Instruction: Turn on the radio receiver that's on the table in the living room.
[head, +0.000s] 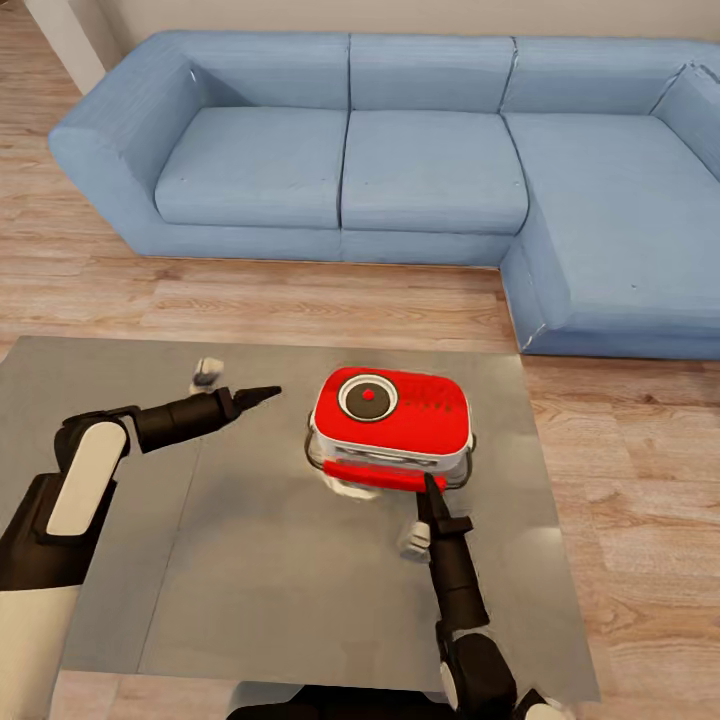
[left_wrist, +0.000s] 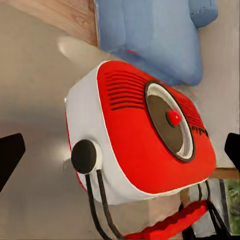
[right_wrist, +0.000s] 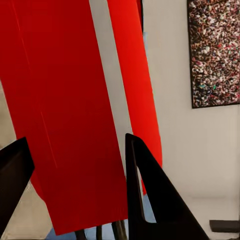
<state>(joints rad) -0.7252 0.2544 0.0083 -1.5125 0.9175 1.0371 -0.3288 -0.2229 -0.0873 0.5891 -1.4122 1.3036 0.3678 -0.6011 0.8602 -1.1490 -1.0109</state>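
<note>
Right gripper (head: 432, 492), fingers parted, touches red radio receiver (head: 391, 420); its dial-dot shows red.

Setting: home living room, simulator render.
Seating: blue L-shaped sofa (head: 430, 170) along the far side, corner section at right.
Floor: light wood planks (head: 300, 300).
Furniture: low grey glossy table (head: 250, 560) in front of the sofa.
Wall: beige, with a framed crowd-photo picture (right_wrist: 214, 52).
Household item: red radio receiver (head: 392, 420) held above the tabletop.
</note>
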